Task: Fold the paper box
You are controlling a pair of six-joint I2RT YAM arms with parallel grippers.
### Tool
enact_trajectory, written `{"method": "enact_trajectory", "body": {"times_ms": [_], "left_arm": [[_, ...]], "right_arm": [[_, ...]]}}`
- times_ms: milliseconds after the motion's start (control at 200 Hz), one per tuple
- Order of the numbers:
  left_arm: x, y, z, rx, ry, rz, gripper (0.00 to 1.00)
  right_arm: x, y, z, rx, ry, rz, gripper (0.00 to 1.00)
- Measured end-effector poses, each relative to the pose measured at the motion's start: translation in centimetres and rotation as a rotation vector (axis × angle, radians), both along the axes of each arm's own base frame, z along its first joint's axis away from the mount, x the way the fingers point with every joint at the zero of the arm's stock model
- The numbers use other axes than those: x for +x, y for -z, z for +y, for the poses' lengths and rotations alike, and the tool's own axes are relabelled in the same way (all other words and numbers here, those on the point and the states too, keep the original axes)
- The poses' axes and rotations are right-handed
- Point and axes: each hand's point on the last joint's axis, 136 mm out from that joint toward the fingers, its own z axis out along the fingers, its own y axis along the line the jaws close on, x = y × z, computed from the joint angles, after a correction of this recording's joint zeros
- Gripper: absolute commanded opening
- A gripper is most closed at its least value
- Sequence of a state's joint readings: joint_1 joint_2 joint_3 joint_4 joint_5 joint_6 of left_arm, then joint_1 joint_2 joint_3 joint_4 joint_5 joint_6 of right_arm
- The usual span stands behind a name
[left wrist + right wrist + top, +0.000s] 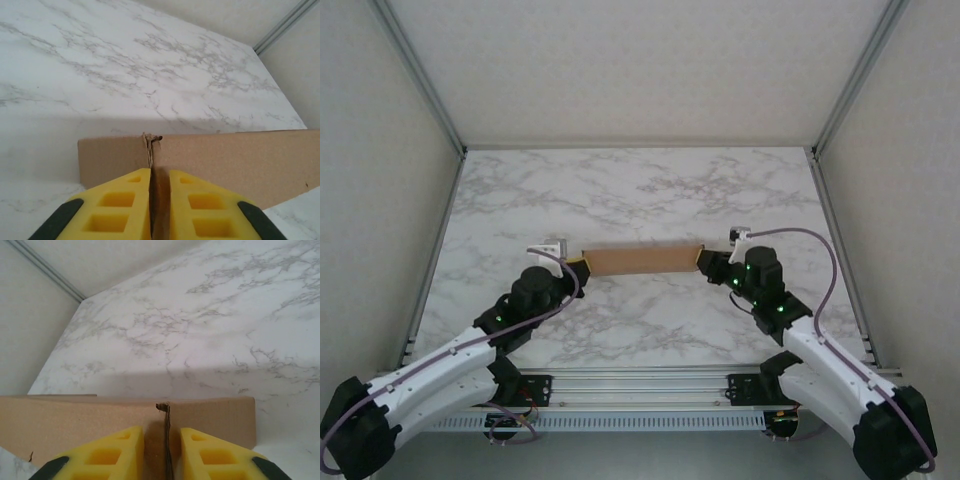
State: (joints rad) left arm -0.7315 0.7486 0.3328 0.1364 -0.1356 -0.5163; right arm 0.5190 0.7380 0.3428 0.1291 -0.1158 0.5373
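Paper box (640, 260) lies mid-frame on the marble tabletop (640, 190).
Your left claw (160, 175) and right claw (162, 432) each clench an upright cardboard wall at its opposite ends.

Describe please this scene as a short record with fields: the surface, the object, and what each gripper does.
surface: white marble-pattern table
object: the paper box, plain brown cardboard, seen from above as a long narrow strip
position: across the table, between the two arms
left gripper: shut on a cardboard edge at the box's left end
right gripper: one finger on each side of a cardboard edge at the box's right end, apparently gripping it
fold progress: cannot tell
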Motion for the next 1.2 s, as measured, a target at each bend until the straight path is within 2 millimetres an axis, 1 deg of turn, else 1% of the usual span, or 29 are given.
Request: {"method": "enact_trajectory", "body": {"times_ms": [45,145,220,260,325,396,446,471,486,506,511,516,526,536,546,556,616,686,751,826,851,881,931,986,1016,1061,1121,1137,1202], "left_arm": [[-0.6,0.5,-0.2,0.005,0.006,0.016,0.20],[-1.9,1.9,-0.7,0.016,0.022,0.076,0.32],[-2.6,2.8,-0.7,0.013,0.020,0.123,0.40],[-2.8,3.2,-0.7,0.010,0.014,0.145,0.43],[-3.0,3.6,-0.5,0.003,0.006,0.169,0.47],[-3.2,3.8,-0.3,0.006,0.000,0.183,0.52],[-3.3,3.7,-0.1,0.012,-0.002,0.186,0.59],[-3.3,3.5,0.0,0.023,-0.001,0.184,0.63],[-3.3,3.4,0.0,0.025,-0.002,0.183,0.65],[-3.2,3.1,0.0,0.032,-0.004,0.178,0.69],[-3.2,3.0,0.0,0.031,-0.006,0.175,0.71],[-3.2,2.9,0.0,0.031,-0.007,0.174,0.73],[-3.1,2.7,0.1,0.040,-0.004,0.169,0.78],[-3.1,2.5,0.1,0.043,-0.006,0.164,0.85],[-3.0,2.3,0.1,0.039,-0.011,0.161,0.94],[-2.9,2.1,0.1,0.047,-0.009,0.153,0.98],[-2.3,0.2,0.3,0.054,-0.032,0.107,1.00],[-1.2,-2.1,1.0,0.072,-0.084,0.040,1.00],[0.1,-4.2,2.0,0.101,-0.163,-0.033,1.00],[2.0,-6.4,3.4,0.147,-0.247,-0.116,1.00],[2.6,-7.0,3.9,0.169,-0.266,-0.148,1.00],[3.5,-7.6,4.5,0.193,-0.292,-0.186,0.99],[4.8,-8.5,5.5,0.229,-0.332,-0.249,1.00],[6.3,-8.6,6.6,0.285,-0.368,-0.293,1.00],[7.2,-8.2,7.6,0.334,-0.395,-0.299,1.00],[8.6,-7.5,9.3,0.400,-0.439,-0.295,1.00],[10.2,-5.8,12.4,0.454,-0.509,-0.260,1.00],[10.5,-5.2,13.5,0.463,-0.535,-0.247,1.00],[10.5,-2.6,16.9,0.502,-0.607,-0.198,1.00]], "right_arm": [[-0.8,0.5,-0.2,-0.006,-0.004,0.001,0.27],[-2.4,1.7,-0.6,-0.021,-0.018,0.022,0.34],[-3.3,2.1,-0.4,-0.020,-0.042,0.048,0.44],[-3.7,2.3,-0.3,-0.021,-0.059,0.060,0.47],[-4.3,2.8,-0.3,-0.031,-0.072,0.085,0.54],[-4.8,3.4,-0.7,-0.052,-0.071,0.106,0.56],[-5.1,3.6,-1.0,-0.068,-0.067,0.115,0.59],[-5.2,3.6,-1.2,-0.078,-0.063,0.118,0.63],[-5.3,3.5,-1.3,-0.084,-0.060,0.120,0.69],[-5.3,3.4,-1.4,-0.091,-0.059,0.121,0.83],[-5.3,3.3,-1.5,-0.098,-0.059,0.118,0.85],[-5.3,3.3,-1.5,-0.101,-0.059,0.117,0.92],[-5.3,3.2,-1.5,-0.100,-0.056,0.120,0.97],[-5.3,3.1,-1.6,-0.105,-0.055,0.120,0.98],[-5.3,3.0,-1.6,-0.113,-0.057,0.117,0.99],[-5.2,2.8,-1.6,-0.114,-0.056,0.117,0.99],[-5.0,1.8,-1.8,-0.147,-0.050,0.110,0.99],[-4.2,-0.1,-1.7,-0.176,-0.044,0.087,0.99],[-3.0,-1.9,-1.7,-0.214,-0.025,0.063,0.99],[-0.7,-4.2,-2.0,-0.263,0.039,0.015,0.99],[0.3,-4.9,-2.3,-0.285,0.077,-0.015,0.99],[1.4,-5.4,-2.6,-0.310,0.119,-0.053,0.99],[2.9,-5.7,-3.3,-0.369,0.162,-0.129,0.99],[4.2,-5.3,-3.9,-0.428,0.192,-0.202,0.99],[5.0,-4.5,-4.4,-0.461,0.211,-0.231,0.99],[5.9,-2.9,-5.7,-0.513,0.241,-0.242,0.99],[6.9,-0.2,-7.6,-0.567,0.267,-0.226,0.99],[7.1,0.7,-8.4,-0.586,0.274,-0.213,0.99],[8.0,3.4,-10.8,-0.633,0.314,-0.160,0.99]]}}
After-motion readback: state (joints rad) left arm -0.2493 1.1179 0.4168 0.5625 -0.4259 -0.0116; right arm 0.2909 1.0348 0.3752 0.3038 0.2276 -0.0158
